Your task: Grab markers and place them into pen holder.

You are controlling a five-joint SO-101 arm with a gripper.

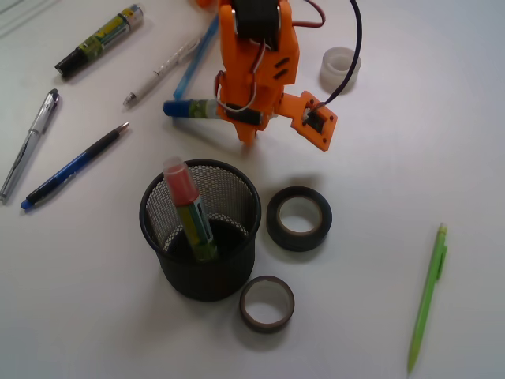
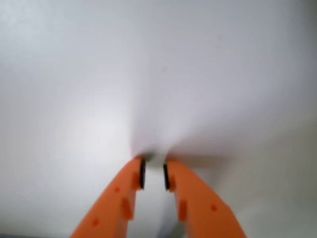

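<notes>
The black mesh pen holder [image 1: 201, 237] stands at front centre with the red-capped marker [image 1: 189, 209] leaning upright inside it. A blue-capped marker [image 1: 189, 108] lies flat on the table; its right end runs behind my orange gripper [image 1: 248, 136]. The black-capped marker [image 1: 99, 41] lies at the far left. In the wrist view my gripper [image 2: 153, 173] points down at the bare white table. Its jaws stand a narrow gap apart with nothing between them. No marker shows in that view.
A black tape roll [image 1: 299, 218] sits right of the holder and a brown one [image 1: 267, 303] in front of it. A clear roll [image 1: 340, 67] lies at the back. Slim pens [image 1: 75, 166] lie on the left, and a green mechanical pencil [image 1: 428, 298] at right.
</notes>
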